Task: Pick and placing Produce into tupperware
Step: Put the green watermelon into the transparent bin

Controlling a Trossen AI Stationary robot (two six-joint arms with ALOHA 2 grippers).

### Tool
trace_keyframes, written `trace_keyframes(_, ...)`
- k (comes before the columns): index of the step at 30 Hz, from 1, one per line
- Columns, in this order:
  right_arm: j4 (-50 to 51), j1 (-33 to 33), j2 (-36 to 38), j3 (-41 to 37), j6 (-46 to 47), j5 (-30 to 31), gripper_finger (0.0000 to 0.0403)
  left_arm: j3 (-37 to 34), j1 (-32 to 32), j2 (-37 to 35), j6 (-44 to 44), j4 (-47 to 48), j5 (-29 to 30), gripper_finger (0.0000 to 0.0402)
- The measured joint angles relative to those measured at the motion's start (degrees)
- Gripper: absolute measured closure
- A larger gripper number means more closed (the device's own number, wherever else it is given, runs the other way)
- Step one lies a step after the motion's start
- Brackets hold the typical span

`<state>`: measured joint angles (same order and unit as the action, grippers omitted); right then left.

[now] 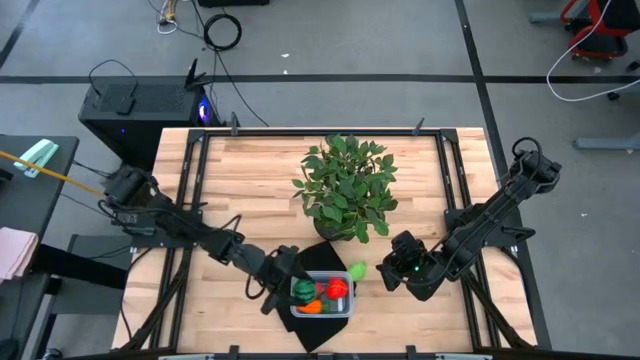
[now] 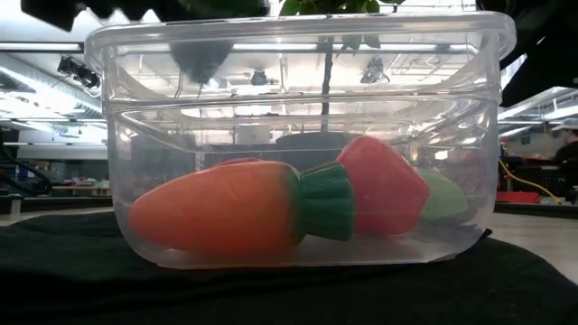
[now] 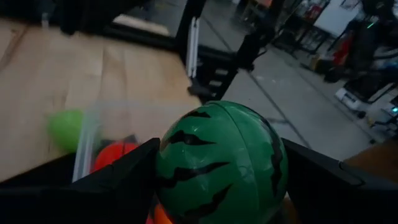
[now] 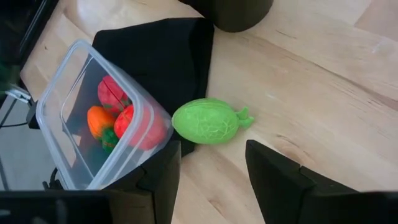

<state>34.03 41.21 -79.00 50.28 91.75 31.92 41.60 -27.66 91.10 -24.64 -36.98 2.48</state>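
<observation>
Left gripper (image 3: 217, 186) clasps the dark green striped ball (image 3: 221, 163) over the clear plastic tub (image 1: 322, 297), near the table's front edge. Lower before releasing, so it settles beside the orange carrot (image 2: 217, 212). Right gripper (image 4: 208, 165), unclenched and empty, hovers at the light green piece (image 4: 208, 121) just beside the tub.

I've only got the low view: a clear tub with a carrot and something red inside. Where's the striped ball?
Observer: The left gripper is closed on the striped ball, at the left end of the tub.
Operator: And the light green piece?
Observer: The light green piece is outside the tub, on bare wood beside the black mat.
Operator: Right arm?
Observer: The right gripper is open, close by that piece and not touching it.
</observation>
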Motion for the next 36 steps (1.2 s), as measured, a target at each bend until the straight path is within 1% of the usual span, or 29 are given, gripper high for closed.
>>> trace_keyframes(7, -0.12, 0.02, 0.00, 0.00, -0.01, 0.01, 0.0216, 0.00, 1.21, 4.66, -0.22, 2.22, -0.06, 0.0097)
trace_keyframes(11, -0.61, 0.02, 0.00, 0.00, -0.01, 0.01, 0.0216, 0.00, 1.70, 6.01, -0.24, 2.14, 0.02, 0.0094)
trace_keyframes(21, -0.74, 0.07, 0.00, 0.00, -0.44, 1.93, 0.0216, 0.00, 2.47, 6.04, 0.24, 3.37, -0.11, 0.0094)
trace_keyframes(31, -0.92, 0.06, 0.00, 0.00, -0.44, 1.93, 0.0216, 0.07, 2.49, 6.04, 0.44, 6.79, -0.13, 0.0092)
trace_keyframes(36, -1.52, 0.07, 0.00, 0.00, -0.44, 1.95, 0.0216, 0.07, 2.49, 6.04, 0.39, 7.01, -0.15, 0.0091)
